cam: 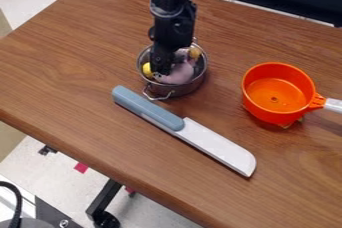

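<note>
The gripper [160,67] hangs down into a small metal pot [180,90], at the pot's left inner side. Inside the pot lie a pale pink soft toy [179,73], a yellow piece [147,69] by the left wall and an orange-tan piece [194,53] by the back right wall. The gripper is up against the pink toy, and whether it grips it cannot be told. Part of the pot's inside is hidden behind the arm.
A toy knife [185,130] with a blue-grey handle lies diagonally in front of the pot. To the right stands an orange pan [277,95] with a white handle, something small under it. The wooden table's [63,79] front edge runs diagonally at the lower left.
</note>
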Controlling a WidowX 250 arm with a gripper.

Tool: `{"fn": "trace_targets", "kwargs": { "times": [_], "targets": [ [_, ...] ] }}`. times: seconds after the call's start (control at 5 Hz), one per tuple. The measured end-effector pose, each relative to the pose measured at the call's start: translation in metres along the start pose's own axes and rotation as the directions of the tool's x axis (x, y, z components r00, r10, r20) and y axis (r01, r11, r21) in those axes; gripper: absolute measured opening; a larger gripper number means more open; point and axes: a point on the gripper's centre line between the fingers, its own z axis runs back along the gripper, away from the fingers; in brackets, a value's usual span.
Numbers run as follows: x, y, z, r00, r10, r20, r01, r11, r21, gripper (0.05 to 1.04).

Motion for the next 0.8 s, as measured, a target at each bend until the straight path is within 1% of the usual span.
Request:
{"fn": "trace_targets", "kwargs": {
  "times": [0.2, 0.4, 0.6, 0.8],
  "targets": [
    [-0.003, 0.001, 0.019, 0.999, 0.017, 0.029, -0.018, 0.999, 0.033, 0.281],
    [-0.006, -0.004, 0.03, 0.999, 0.019, 0.039, -0.019, 1.0, 0.007, 0.281],
    [-0.007, -0.001, 0.044, 0.998, 0.037, 0.056, -0.037, 0.999, -0.004, 0.281],
    [0.015, 0.0, 0.064, 0.998, 0.033, 0.057, -0.031, 0.999, -0.042, 0.281]
  ]
}}
